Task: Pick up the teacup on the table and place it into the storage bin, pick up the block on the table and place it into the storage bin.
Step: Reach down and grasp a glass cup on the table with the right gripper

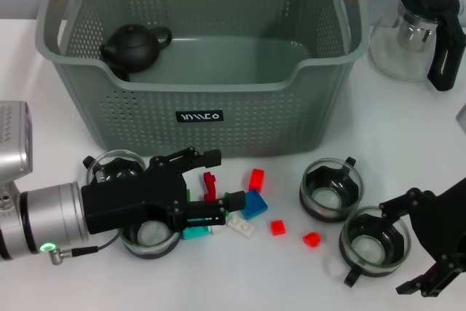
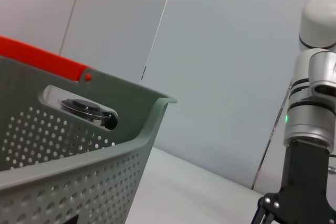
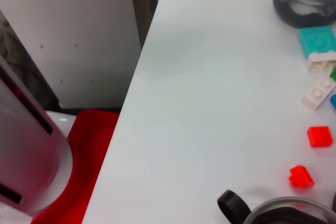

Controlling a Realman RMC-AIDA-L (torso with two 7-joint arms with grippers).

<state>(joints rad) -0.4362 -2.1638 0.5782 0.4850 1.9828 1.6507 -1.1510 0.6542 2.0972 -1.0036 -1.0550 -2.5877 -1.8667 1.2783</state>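
Head view: the storage bin [image 1: 200, 103] is seen at the back of the white table [image 1: 408, 129], a large grey-green plastic basket with perforated walls, orange handle ends and a small black label with white letters on its front wall. One black teapot [image 1: 133, 46] lies inside it, in the robot's left rear corner. Four glass teacups with dark inserts are counted on the table in front of the bin: two [image 1: 115, 167] [image 1: 151, 237] partly covered by the left arm, and two [image 1: 330, 190] [image 1: 374, 240] touching each other on the right. A loose cluster of small blocks lies between them; four red ones are visible, one of them the red block [image 1: 256, 179], plus a blue block [image 1: 254, 203], a teal one and white ones. One glass pitcher [image 1: 419, 30] with a black handle stands right of the bin.

The left gripper [image 1: 218, 186] is held low over the blocks, fingers spread apart. The right gripper [image 1: 411, 242] is kept at the table's near right, fingers apart, beside the nearest cup.
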